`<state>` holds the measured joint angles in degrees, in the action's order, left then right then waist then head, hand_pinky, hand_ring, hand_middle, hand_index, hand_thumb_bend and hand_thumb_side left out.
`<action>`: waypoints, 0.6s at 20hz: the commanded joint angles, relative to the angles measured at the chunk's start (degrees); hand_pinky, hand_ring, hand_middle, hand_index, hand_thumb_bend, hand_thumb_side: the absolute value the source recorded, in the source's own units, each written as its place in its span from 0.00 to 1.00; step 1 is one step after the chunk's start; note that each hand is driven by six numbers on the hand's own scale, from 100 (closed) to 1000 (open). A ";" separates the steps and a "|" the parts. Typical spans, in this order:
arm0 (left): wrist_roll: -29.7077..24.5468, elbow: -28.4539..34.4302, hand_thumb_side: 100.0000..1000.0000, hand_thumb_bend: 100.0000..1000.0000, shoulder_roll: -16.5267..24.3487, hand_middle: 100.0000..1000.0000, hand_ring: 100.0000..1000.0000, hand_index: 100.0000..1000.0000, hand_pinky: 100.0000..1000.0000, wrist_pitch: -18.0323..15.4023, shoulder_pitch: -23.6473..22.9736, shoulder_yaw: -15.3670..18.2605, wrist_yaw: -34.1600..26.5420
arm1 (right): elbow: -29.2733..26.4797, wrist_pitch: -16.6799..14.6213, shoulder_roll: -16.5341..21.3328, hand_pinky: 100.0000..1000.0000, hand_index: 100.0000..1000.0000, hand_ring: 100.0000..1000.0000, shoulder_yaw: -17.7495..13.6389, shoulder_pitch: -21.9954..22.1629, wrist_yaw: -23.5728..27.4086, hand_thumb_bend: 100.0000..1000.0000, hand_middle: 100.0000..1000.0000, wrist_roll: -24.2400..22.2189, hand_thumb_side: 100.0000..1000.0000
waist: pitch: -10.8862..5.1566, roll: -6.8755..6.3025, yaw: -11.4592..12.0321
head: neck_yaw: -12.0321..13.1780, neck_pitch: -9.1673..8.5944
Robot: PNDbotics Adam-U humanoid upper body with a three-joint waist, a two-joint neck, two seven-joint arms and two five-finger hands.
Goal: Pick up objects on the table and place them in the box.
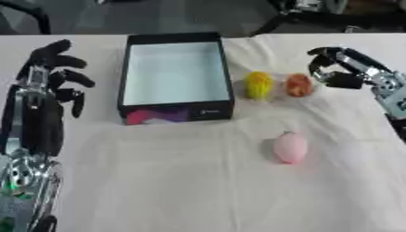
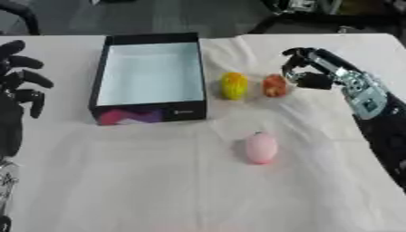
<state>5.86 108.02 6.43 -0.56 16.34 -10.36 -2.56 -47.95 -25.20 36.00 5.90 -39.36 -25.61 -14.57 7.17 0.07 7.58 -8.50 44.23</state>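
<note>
Plainly, in the left eye view the right hand (image 1: 337, 68) hung just beside the orange object (image 1: 299, 84), which lay to the hand's left and slightly nearer the robot. Its fingers were mostly open, enclosing nothing. Whether a fingertip touched the orange object could not be told. The yellow object (image 1: 258, 84) sat just beyond the orange one, on the side away from the hand, and the box (image 1: 176, 110) stood open further the same way, nothing visible inside it. The pink object (image 1: 290, 147) lay well apart from the hand, nearer the robot, on the white-covered worktop (image 1: 182, 181). The left hand (image 1: 52, 72) rested on the far side of the box, fingers spread and raised, holding nothing.

In the right eye view the same ordering held: right hand, orange object, yellow object, box, running leftward in a line. The orange object appeared round. The right hand was clearly the nearer one, and the coming grasp probably turned on a short move to its left and downward.
</note>
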 commanded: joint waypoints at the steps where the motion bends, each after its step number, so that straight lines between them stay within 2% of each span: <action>1: -0.19 1.25 0.80 0.00 0.00 0.50 0.40 0.77 0.00 -0.03 1.08 -0.16 -0.13 | -0.35 0.12 1.05 0.80 0.90 0.76 0.05 -1.47 -2.58 0.00 0.67 0.24 0.65 | -0.34 -0.73 0.19 | -0.29 -0.11; 6: -0.22 1.31 0.80 0.00 -0.14 0.50 0.40 0.77 0.00 -0.04 1.22 -0.19 -0.12 | -0.18 0.69 0.80 0.81 0.89 0.77 0.23 -1.61 -6.78 0.00 0.69 0.40 0.66 | -0.27 -0.76 0.42 | -0.35 -0.11; 9: -0.24 1.36 0.80 0.00 -0.18 0.50 0.40 0.77 0.00 -0.06 1.25 -0.21 -0.11 | -0.16 1.06 0.73 0.81 0.89 0.77 0.40 -1.56 -10.15 0.00 0.71 0.39 0.60 | -0.24 -0.71 0.52 | -0.30 -0.11; 12: -0.27 1.41 0.80 0.00 -0.22 0.50 0.40 0.77 0.00 -0.10 1.29 -0.23 -0.12 | -0.04 1.60 0.65 0.82 0.88 0.78 0.57 -1.47 -14.37 0.00 0.72 0.07 0.62 | -0.21 -0.67 0.62 | -0.25 -0.11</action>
<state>5.75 108.15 5.98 -0.60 16.69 -10.47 -2.56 -47.73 -23.92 35.51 6.64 -39.83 -38.30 -14.50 7.17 0.07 8.16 -8.70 44.23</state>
